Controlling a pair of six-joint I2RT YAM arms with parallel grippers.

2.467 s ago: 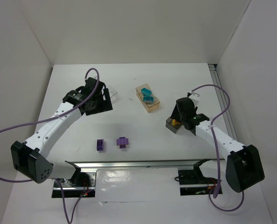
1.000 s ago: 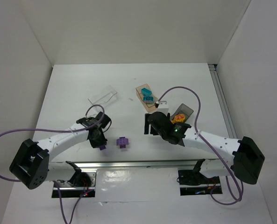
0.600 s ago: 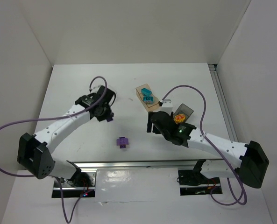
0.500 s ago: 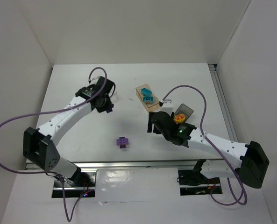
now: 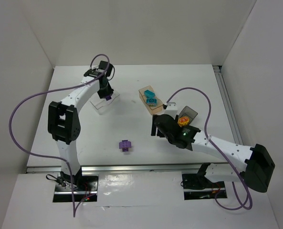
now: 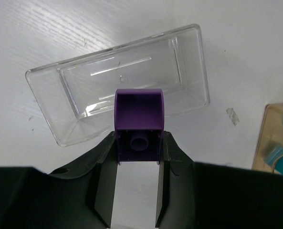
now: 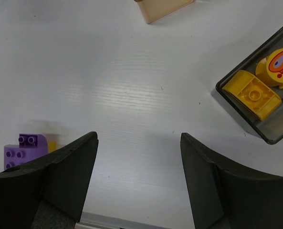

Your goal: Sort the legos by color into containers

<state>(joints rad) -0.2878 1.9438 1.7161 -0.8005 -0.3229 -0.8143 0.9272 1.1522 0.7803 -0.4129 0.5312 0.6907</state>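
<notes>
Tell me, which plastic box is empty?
The clear colourless plastic box; the translucent tan box holds teal bricks, the dark grey box yellow ones.

The left arm (image 5: 77,95) stretches far forward, the left gripper (image 6: 139,139) pointing down with its jaws clamped on a purple brick (image 6: 139,109), while the right arm (image 5: 217,147) lies low, angled inward, the right gripper (image 7: 137,140) spread wide.

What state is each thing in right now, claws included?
Left claw: shut on held purple lego, at the clear box edge.
Right claw: open, empty.
Clear box: empty.
Tan box: holds teal legos.
Grey box: holds yellow legos.
Loose purple lego: lying on table, unsorted.
</notes>
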